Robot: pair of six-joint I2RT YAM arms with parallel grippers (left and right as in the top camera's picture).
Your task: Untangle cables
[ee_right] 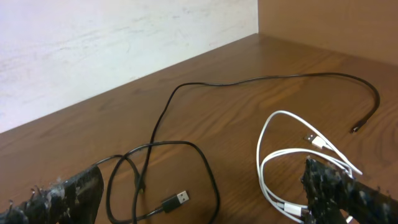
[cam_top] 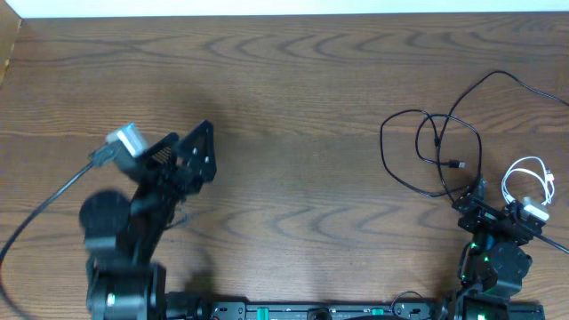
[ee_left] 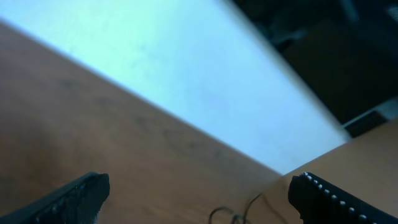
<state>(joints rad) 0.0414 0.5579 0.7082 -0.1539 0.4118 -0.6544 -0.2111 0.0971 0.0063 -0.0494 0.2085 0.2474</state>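
The black cables [cam_top: 436,142] lie in overlapping loops on the wooden table at the right, and one strand trails off toward the far right edge. A short white cable [cam_top: 529,178] is coiled just right of them. My right gripper [cam_top: 495,206] stands open at the near side of both. In the right wrist view a black loop with a USB plug [ee_right: 177,200] lies ahead between the fingers of the right gripper [ee_right: 202,180], with the white cable [ee_right: 280,155] by the right finger. My left gripper [cam_top: 206,151] is open and empty, far to the left. Its wrist view shows the left gripper [ee_left: 199,186] and the black cables [ee_left: 233,214] far off.
The wooden table [cam_top: 293,98] stretches between the arms. A pale wall [ee_right: 93,50] runs along its far edge, with a brown side panel [ee_right: 329,25] at the right corner. The left arm's own thick black wire [cam_top: 44,209] curves off to the left.
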